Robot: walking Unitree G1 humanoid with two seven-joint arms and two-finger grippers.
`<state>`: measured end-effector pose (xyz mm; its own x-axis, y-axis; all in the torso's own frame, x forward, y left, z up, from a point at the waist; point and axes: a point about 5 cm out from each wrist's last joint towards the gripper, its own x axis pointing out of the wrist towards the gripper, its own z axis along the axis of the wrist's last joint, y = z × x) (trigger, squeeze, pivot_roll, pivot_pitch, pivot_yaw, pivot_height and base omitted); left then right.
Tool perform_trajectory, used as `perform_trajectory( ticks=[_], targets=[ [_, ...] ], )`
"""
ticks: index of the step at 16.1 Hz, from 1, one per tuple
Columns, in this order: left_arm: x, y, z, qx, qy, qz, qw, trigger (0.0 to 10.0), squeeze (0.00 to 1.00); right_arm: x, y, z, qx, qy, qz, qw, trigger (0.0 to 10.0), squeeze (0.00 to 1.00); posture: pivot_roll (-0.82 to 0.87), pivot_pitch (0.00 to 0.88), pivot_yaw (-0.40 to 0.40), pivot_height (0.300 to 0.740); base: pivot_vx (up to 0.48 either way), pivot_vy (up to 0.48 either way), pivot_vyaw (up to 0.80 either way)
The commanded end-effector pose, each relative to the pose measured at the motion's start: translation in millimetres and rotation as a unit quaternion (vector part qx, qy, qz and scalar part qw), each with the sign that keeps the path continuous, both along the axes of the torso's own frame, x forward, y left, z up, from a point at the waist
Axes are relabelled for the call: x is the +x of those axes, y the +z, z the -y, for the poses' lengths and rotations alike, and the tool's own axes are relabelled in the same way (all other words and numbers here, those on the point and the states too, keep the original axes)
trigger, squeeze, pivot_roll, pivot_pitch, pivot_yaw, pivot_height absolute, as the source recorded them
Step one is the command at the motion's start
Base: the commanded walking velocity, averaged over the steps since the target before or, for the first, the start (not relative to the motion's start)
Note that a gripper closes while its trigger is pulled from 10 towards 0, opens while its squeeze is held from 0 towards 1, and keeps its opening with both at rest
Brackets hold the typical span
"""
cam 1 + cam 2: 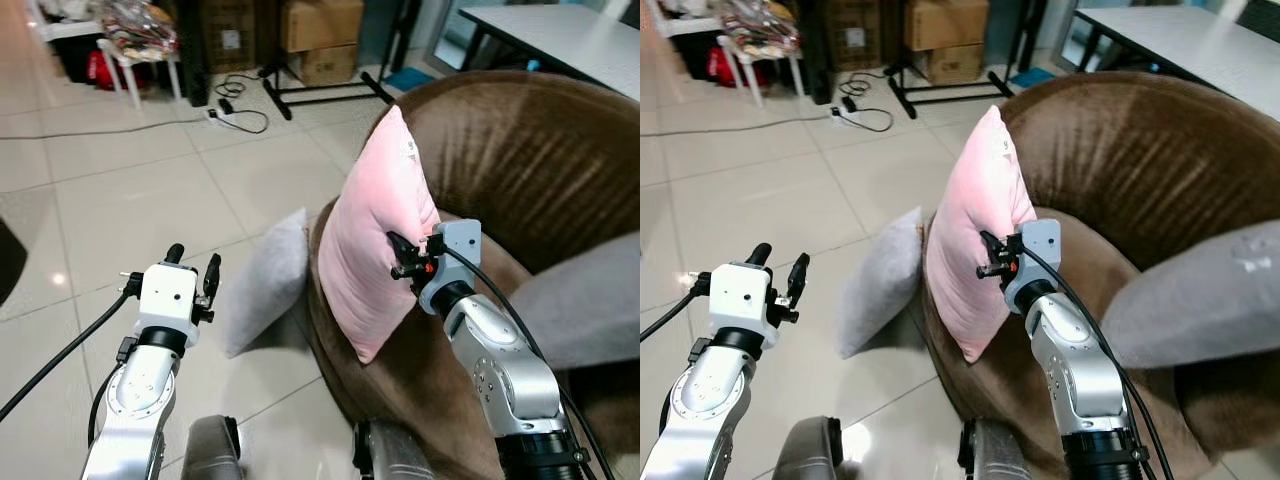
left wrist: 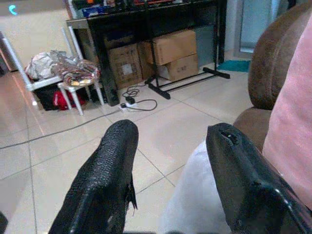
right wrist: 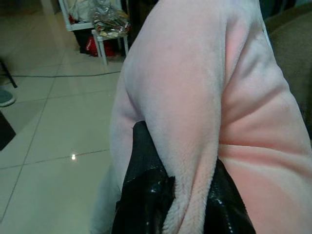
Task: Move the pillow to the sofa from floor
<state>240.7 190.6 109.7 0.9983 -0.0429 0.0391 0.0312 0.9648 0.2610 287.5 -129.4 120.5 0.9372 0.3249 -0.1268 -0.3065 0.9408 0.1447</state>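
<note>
Left tool (image 1: 193,265) hovering above the tiled floor (image 1: 120,200), fingers spread, gripping nothing. Just beside it, a grey pillow (image 1: 265,280) standing on edge on the floor, leaning against the brown sofa (image 1: 500,150). Further right, pink pillow (image 1: 378,230) upright on the sofa seat's front edge, its side seam pinched tight in the right tool (image 1: 405,256). Probably light, soft and floppy, plush and a little slippery; best taken at a corner or a bunched fold of edge.
</note>
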Motion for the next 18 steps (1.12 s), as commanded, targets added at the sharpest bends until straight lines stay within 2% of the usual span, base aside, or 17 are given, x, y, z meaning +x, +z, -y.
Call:
perform_trajectory(
  ticks=[1,7,8,10,18],
  targets=[
    [-0.8,2.6,2.8,0.001,-0.002,0.005,1.000,10.0,0.00,-2.3,-3.6,2.1,-0.006,0.000,-0.011,1.000,10.0,0.00,0.09,0.000,-0.134,0.637,0.000,0.000,0.00],
    [-0.8,2.6,2.8,0.001,-0.002,0.005,1.000,10.0,0.00,-2.3,-3.6,2.1,-0.006,0.000,-0.011,1.000,10.0,0.00,0.09,0.000,-0.134,0.637,0.000,0.000,0.00],
    [-0.4,2.0,4.1,0.006,-0.004,0.002,1.000,10.0,0.00,-5.6,-9.3,8.3,-0.010,-0.018,-0.019,1.000,10.0,0.00,0.07,0.000,-0.105,0.647,0.000,0.000,0.00],
    [0.1,0.8,5.9,0.015,-0.012,-0.003,1.000,10.0,0.00,-10.3,-16.1,17.1,-0.018,-0.043,-0.026,0.999,10.0,0.00,0.07,0.000,-0.108,0.662,0.000,0.000,0.00],
    [-2.4,-1.4,6.2,0.014,-0.007,-0.006,1.000,10.0,0.00,-11.8,-17.0,19.4,-0.020,-0.041,-0.027,0.999,10.0,0.00,0.07,0.000,-0.121,0.740,0.000,0.000,0.00]
  ],
)
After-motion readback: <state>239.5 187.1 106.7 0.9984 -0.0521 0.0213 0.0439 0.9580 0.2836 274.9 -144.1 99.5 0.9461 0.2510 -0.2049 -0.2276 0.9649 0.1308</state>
